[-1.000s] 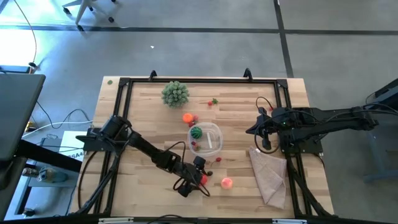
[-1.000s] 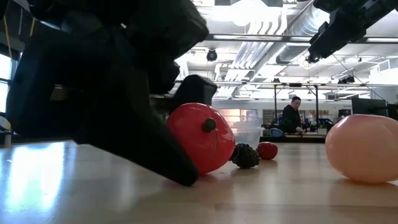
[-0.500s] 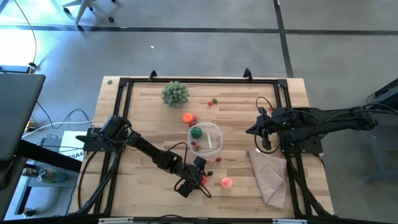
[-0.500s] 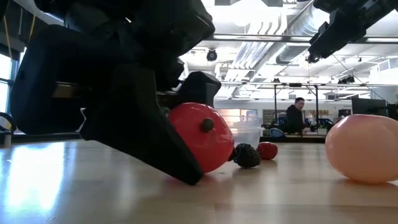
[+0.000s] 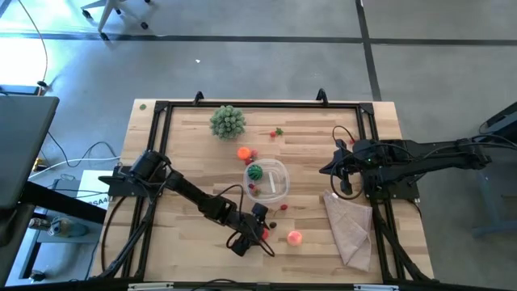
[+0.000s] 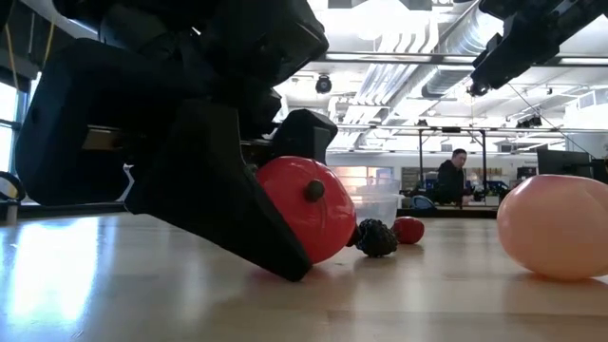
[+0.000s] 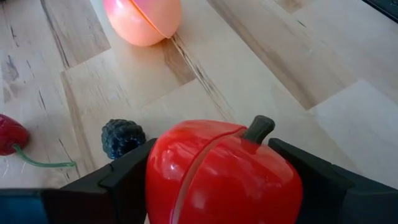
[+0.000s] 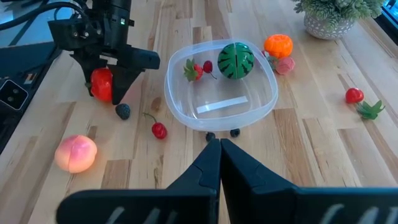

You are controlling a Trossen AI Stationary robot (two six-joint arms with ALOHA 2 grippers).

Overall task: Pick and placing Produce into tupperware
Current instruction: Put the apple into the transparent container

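Observation:
My left gripper (image 5: 260,234) is near the table's front edge, shut on a red toy apple (image 7: 224,168). A peach (image 5: 294,238), a blackberry (image 7: 122,138) and a cherry (image 8: 159,130) lie on the wood close by. The clear round tupperware (image 8: 180,109) stands mid-table and holds a green melon ball (image 8: 236,60), a strawberry (image 8: 193,68) and a small red piece. An orange (image 8: 277,45) and a pink piece lie past it. My right gripper (image 8: 219,146) hangs shut above the table's right side, holding nothing. My left gripper pinches the apple's two opposite flanks (image 7: 155,177) between its two fingers (image 7: 118,183). The fingers slant down, coming from the table's left side. The apple lies on its side with its stem (image 7: 258,129) toward the table's front. Its underside (image 6: 318,258) is at the tabletop.
A bushy plant clump (image 5: 228,121) stands at the far left. A tan cloth (image 5: 349,226) lies at the right front. A small tomato (image 8: 354,95) and a green leaf (image 8: 372,109) lie behind the tupperware. A black frame borders the table (image 5: 186,162).
My left gripper's fingers have shut on the red apple, the near finger now covering more of its side. The apple has turned slightly and stayed on the table. My right arm has kept still.

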